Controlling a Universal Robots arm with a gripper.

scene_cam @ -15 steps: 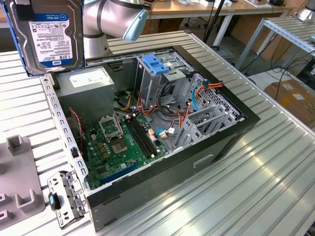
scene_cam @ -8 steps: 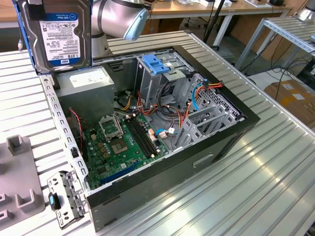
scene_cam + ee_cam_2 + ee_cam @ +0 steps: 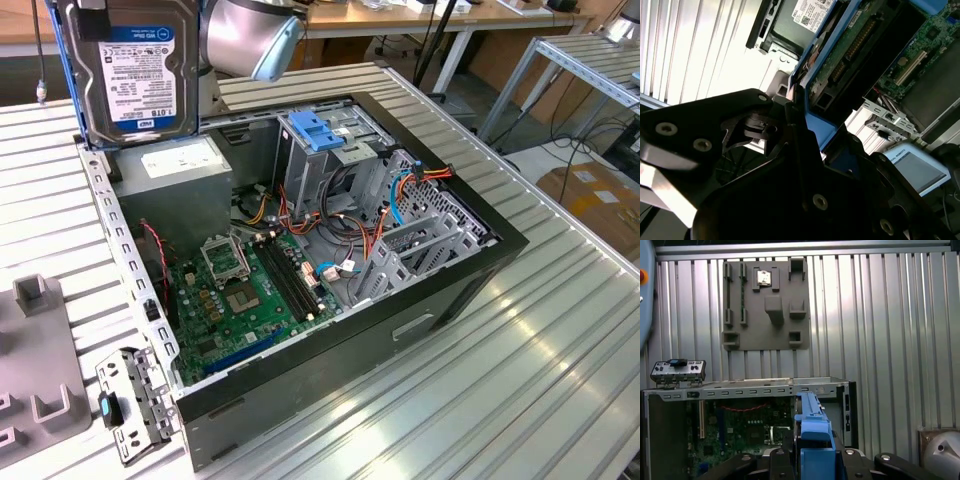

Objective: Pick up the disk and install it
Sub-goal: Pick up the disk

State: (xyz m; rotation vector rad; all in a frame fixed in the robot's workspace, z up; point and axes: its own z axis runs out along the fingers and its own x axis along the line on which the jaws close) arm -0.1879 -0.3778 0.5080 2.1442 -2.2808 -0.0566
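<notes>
Silver disk (image 3: 140,75): in the exterior view I see it up in the air, standing on its edge with the label facing the camera. It hangs over the far corner of the open case (image 3: 440,300), on the exterior view's left.
Case: it lies on its side on the ribbed metal table (image 3: 560,360), open face up.
Inside the case: the grey box (image 3: 180,165) fills the corner just under the disk. The metal cage (image 3: 300,170) with the blue bracket (image 3: 318,130) on top stands next to it. Wires (image 3: 415,180) run past the cage.
Claw in the second wrist view: my black claw (image 3: 812,132) is clamped on the blue frame of the disk (image 3: 850,50). There is a finger on each side, and both touch it.
First wrist view: I look along the blue edge of the disk (image 3: 812,425), with the claw (image 3: 812,462) gripping it. Past it are the case rim (image 3: 750,387) and the green board (image 3: 740,425) inside.
Grey plate (image 3: 765,305): it lies flat on the table, apart from the case.
Step in hand: I think the pick-up is done and I am carrying. The disk is over the case but not in the cage yet.
What the next move calls for: I think the disk has to be lined up with a free slot in the cage. It also has to stay clear of the wires and the grey box, with the grip kept tight.
</notes>
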